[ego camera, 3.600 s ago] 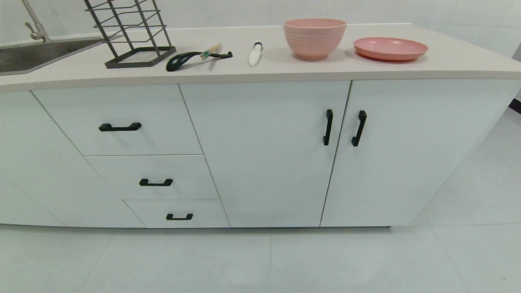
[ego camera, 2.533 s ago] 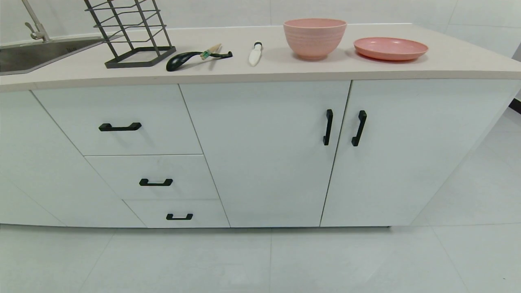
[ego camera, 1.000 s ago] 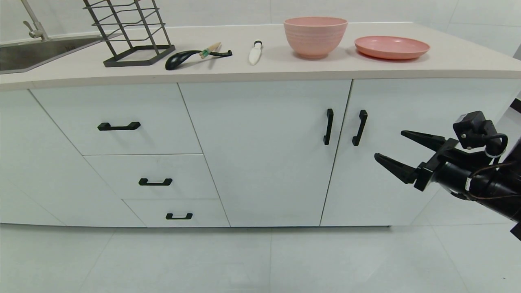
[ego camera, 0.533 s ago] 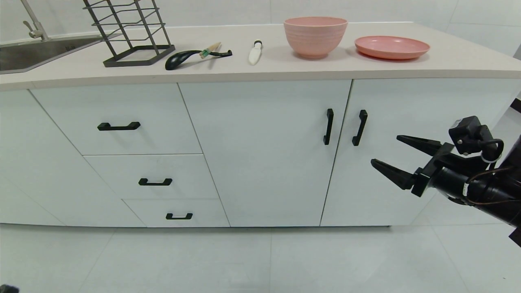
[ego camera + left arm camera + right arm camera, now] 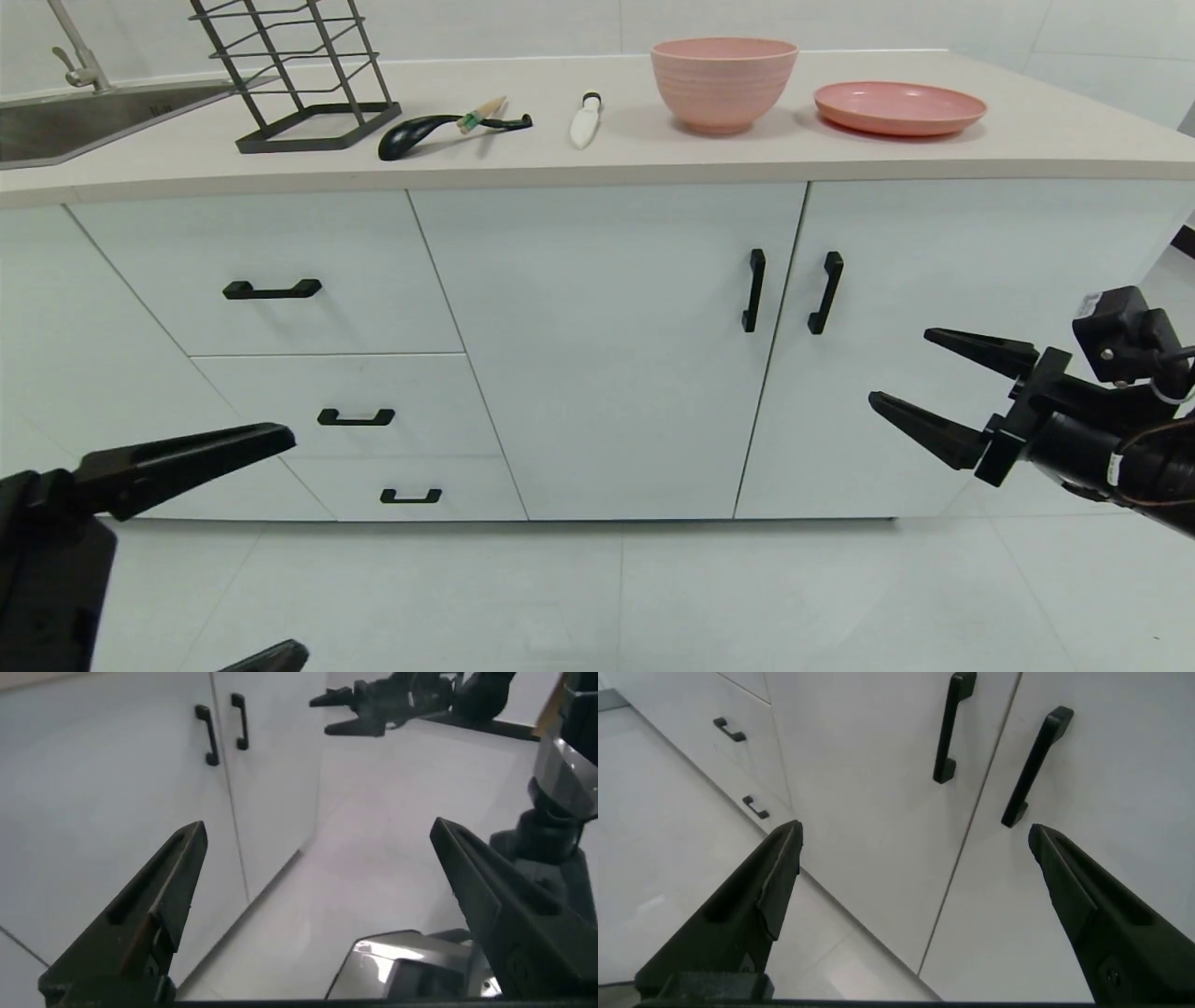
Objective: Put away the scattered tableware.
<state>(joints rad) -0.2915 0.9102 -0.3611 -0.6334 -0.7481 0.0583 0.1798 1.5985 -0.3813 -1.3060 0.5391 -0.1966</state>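
Observation:
On the countertop (image 5: 653,154) stand a pink bowl (image 5: 724,82) and, to its right, a pink plate (image 5: 899,107). Left of the bowl lie a white-handled utensil (image 5: 585,124), a wooden-handled brush (image 5: 483,114) and a black spoon (image 5: 411,138). My right gripper (image 5: 901,366) hangs open and empty in front of the right cabinet door, well below the counter. My left gripper (image 5: 294,539) is open and empty, low at the left near the drawers. The left wrist view has its own gripper (image 5: 318,831) with the right gripper (image 5: 341,709) farther off.
A black wire rack (image 5: 299,75) stands on the counter beside the sink (image 5: 84,117). Two doors with black vertical handles (image 5: 752,290) (image 5: 824,292) (image 5: 952,728) (image 5: 1036,765) sit right of three drawers with handles (image 5: 272,289) (image 5: 356,417). Bare tiled floor lies below.
The right gripper came into view from the right, open, and in the last half second sank slightly and drew back rightward. The left gripper has risen into view at the lower left.

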